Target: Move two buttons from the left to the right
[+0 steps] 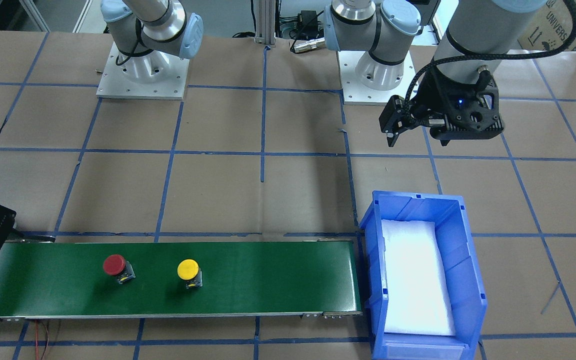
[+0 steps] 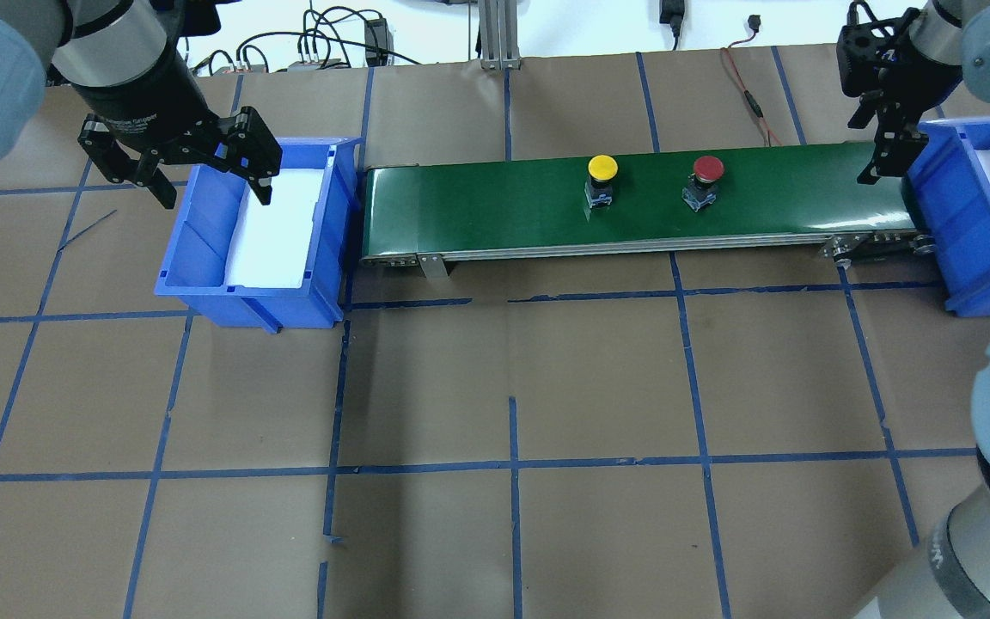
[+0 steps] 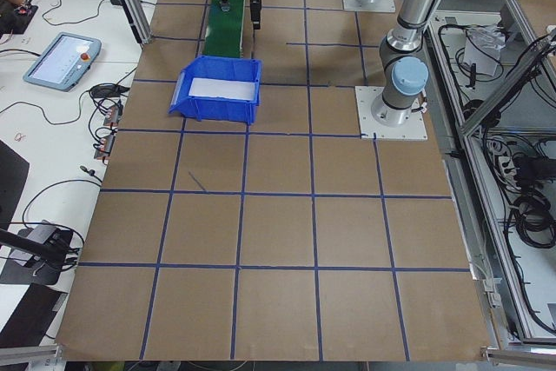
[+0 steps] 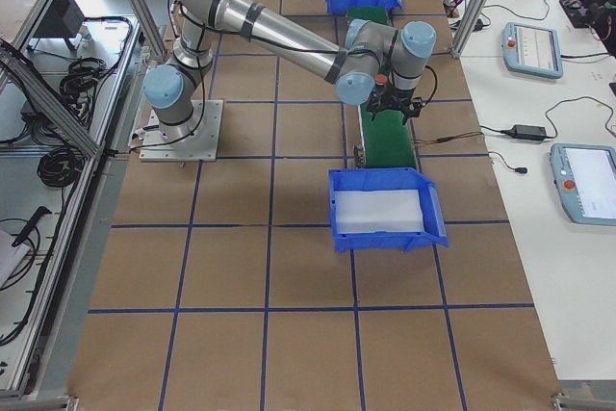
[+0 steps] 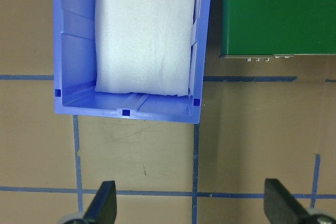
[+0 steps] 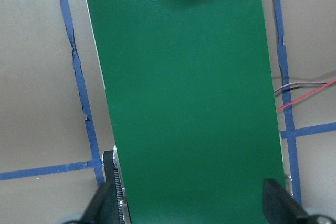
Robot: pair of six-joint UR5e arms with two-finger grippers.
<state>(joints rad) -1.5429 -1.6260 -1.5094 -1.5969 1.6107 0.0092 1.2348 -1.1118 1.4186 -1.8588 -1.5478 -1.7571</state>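
Buttons: the red button (image 2: 708, 168) and the yellow button (image 2: 602, 168) both stood upright on the belt, caps up, well apart from both grippers.
Conveyor belt (image 2: 478, 206): a green strip that ran from the left bin to the right bin.
Left bin (image 2: 203, 258): blue, lined with a white foam pad (image 2: 276, 228), just beside the belt's left end.
Right bin (image 2: 968, 249): blue, at the belt's right end; the frame edge cut it, so its content could not be fully judged.
Left gripper (image 2: 213, 191): fingers spread wide, holding nothing, above the left bin.
Right gripper (image 6: 191, 205): fingers also spread wide, holding nothing, above the belt's right end; its own camera showed only bare green belt.
Red button: right of the belt's middle, the nearer one to the right gripper.
Yellow button: near the red one but not touching it, on its left side.
Step in hand: probably the transfer along the belt; both buttons were on the belt and neither was seen in the right bin.
Next move: the right gripper should come over the red button, go down around it, press its fingers onto it, then lift it to the right bin.
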